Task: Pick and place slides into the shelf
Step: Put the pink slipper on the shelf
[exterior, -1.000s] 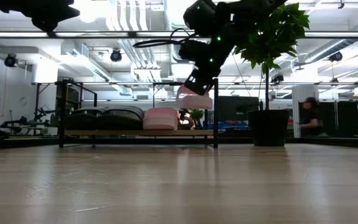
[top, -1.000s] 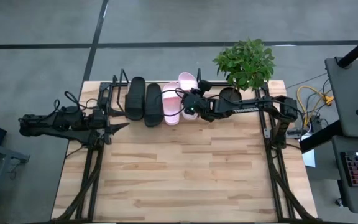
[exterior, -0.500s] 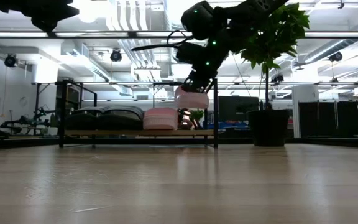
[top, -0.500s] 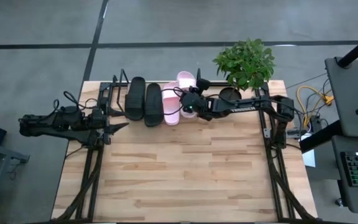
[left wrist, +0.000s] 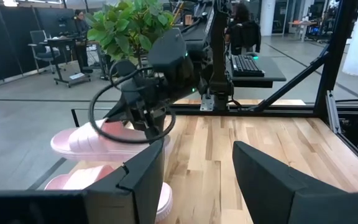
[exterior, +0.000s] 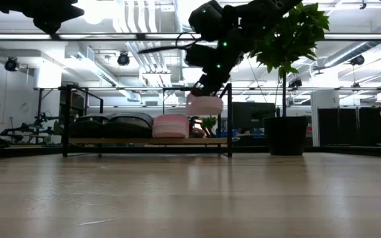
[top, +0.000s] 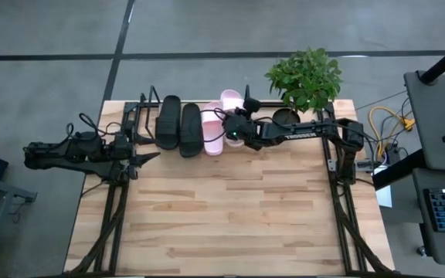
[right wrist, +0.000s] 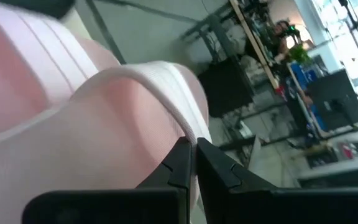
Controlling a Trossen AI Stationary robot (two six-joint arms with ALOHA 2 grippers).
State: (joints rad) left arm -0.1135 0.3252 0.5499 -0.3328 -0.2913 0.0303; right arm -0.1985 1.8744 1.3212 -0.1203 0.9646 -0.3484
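Observation:
The shelf (top: 135, 117) stands along the table's far edge, and its wooden board (exterior: 144, 141) shows in the low view. On it lie two black slides (top: 168, 120) (top: 190, 128) and one pale pink slide (top: 212, 131), soles down. My right gripper (top: 236, 128) is shut on the second pink slide (exterior: 204, 104) over the shelf's right end. My left gripper (top: 149, 157) is open and waits near the table's left edge, by the shelf's left end. My right gripper pinches the pink slide's wide strap at its edge (right wrist: 178, 134) between the two fingers. It comes from above, slanting in from the table's right. The slide (left wrist: 98, 140) is lifted clear, roughly level, above the shelf board and beside the resting pink slide (left wrist: 73, 180).
A potted plant (top: 304, 77) stands at the far edge, just right of the shelf, with its dark pot (exterior: 285, 135) on the table. The shelf's right upright (exterior: 230, 119) is close to the held slide. The near half of the wooden table (top: 230, 224) is bare.
My right gripper has stayed nearly in place, over the shelf, holding the pink slide. The slide stays lifted and has turned from tilted to roughly level. The grip has not changed.

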